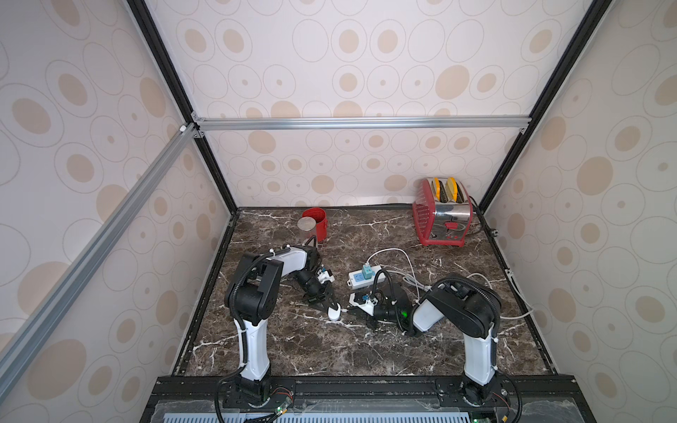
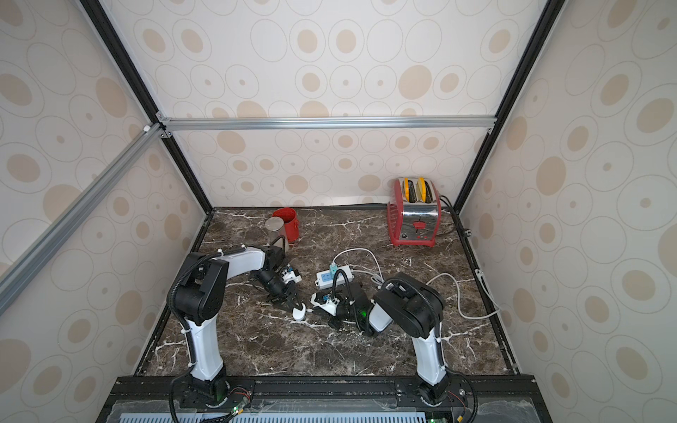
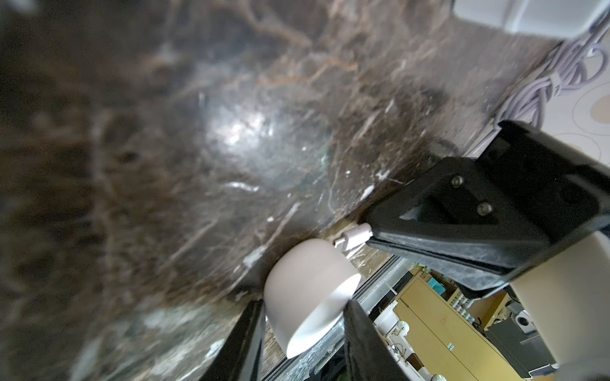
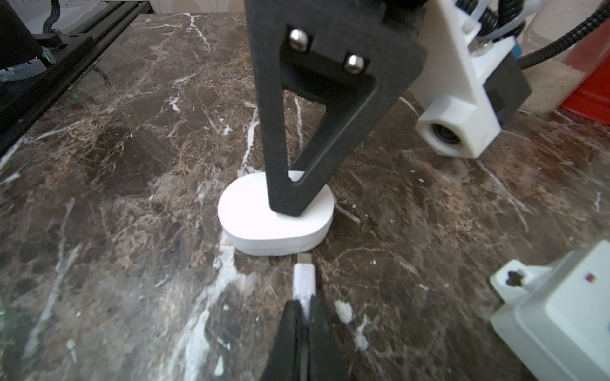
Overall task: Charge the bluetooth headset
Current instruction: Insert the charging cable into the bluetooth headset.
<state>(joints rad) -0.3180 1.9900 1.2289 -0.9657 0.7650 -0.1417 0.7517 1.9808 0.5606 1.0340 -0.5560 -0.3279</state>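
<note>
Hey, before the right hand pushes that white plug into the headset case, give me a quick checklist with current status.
1. Left hand clamps the bluetooth headset on the table: ok.
2. Right hand pinches the cable plug: ok.
3. Plug aimed at the headset's port: cannot tell, port hidden.
4. Plug seated: not ok, a gap shows.
5. Teal charger sits in the power strip: ok.

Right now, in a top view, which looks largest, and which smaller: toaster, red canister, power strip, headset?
1. toaster
2. red canister and power strip: these look alike and both are partly hidden, so I do not rank them
3. headset, the smallest
</note>
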